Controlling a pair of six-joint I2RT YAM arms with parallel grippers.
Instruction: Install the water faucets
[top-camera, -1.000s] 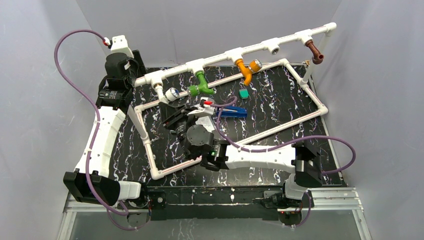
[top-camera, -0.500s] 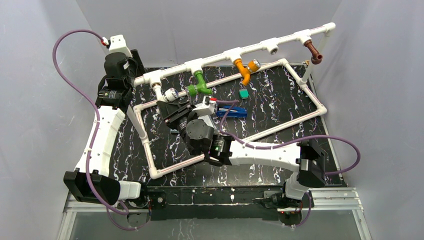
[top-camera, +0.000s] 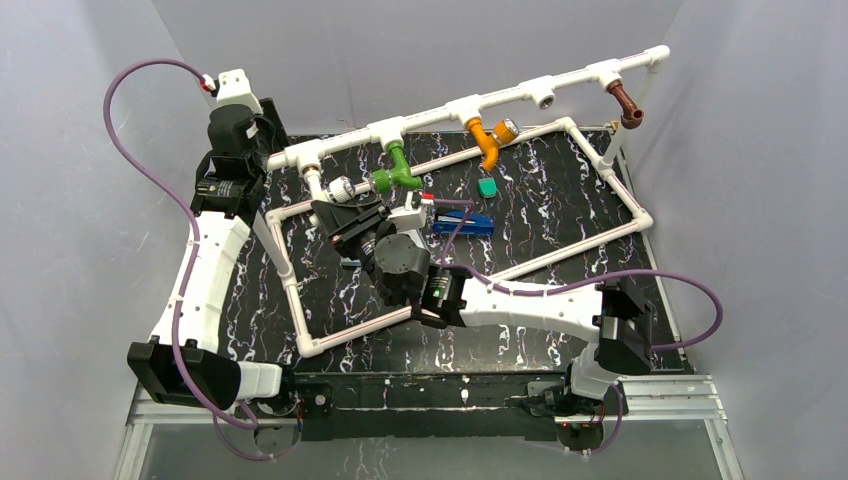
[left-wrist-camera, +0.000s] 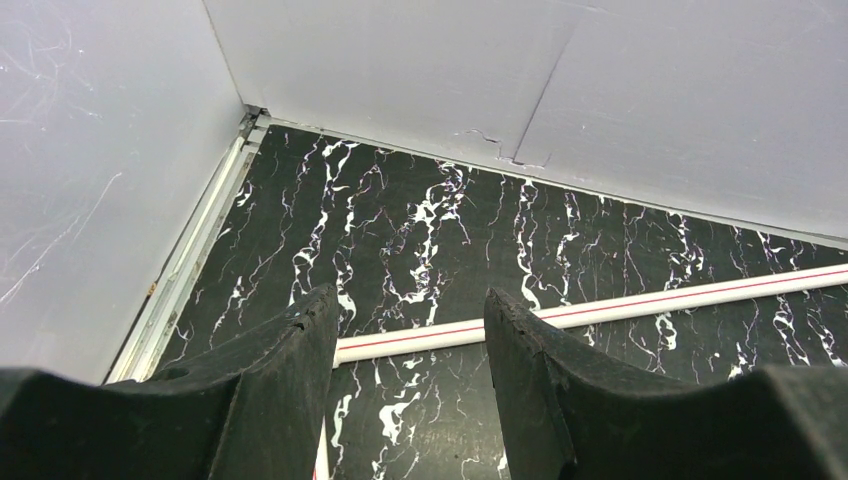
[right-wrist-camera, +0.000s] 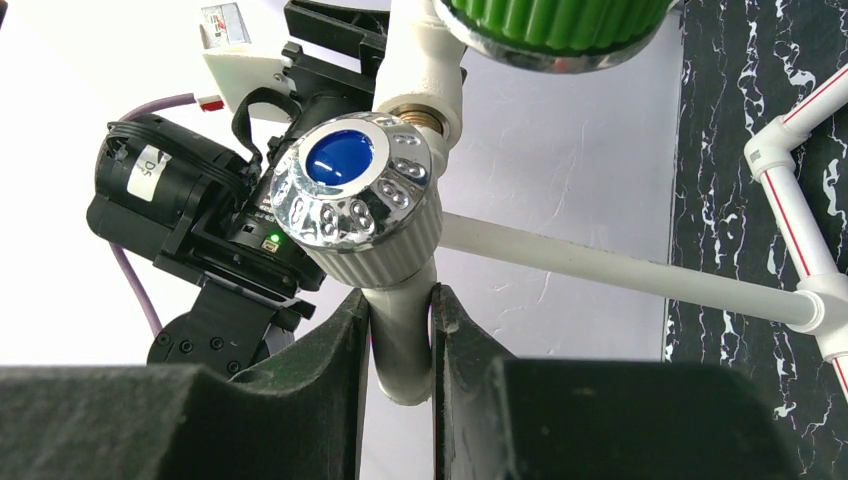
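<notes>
- Black table top with white squiggly lines (top-camera: 560, 215), grey walls all round.
- On it, a long white plastic pipe frame (top-camera: 468, 105), with a high bar of tee pieces at the back.
- Hanging from that bar, left to right: small white plastic tap with a shiny round knob (right-wrist-camera: 355, 210), green plastic tap (top-camera: 400, 172), orange plastic tap (top-camera: 488, 140), brown plastic tap (top-camera: 627, 105).
- Right claw (right-wrist-camera: 400, 305) up at the white tap, pinched tight on its bent spout, a finger touching each side.
- Left claw (left-wrist-camera: 410, 310) wide open, holding nothing, over the far left corner of the table, close to the white tap.
- Flat blue box (top-camera: 462, 224) lying inside the frame, close to the right arm.
- Small green bit (top-camera: 487, 187) just past the box, maybe a cap, too small to tell.
</notes>
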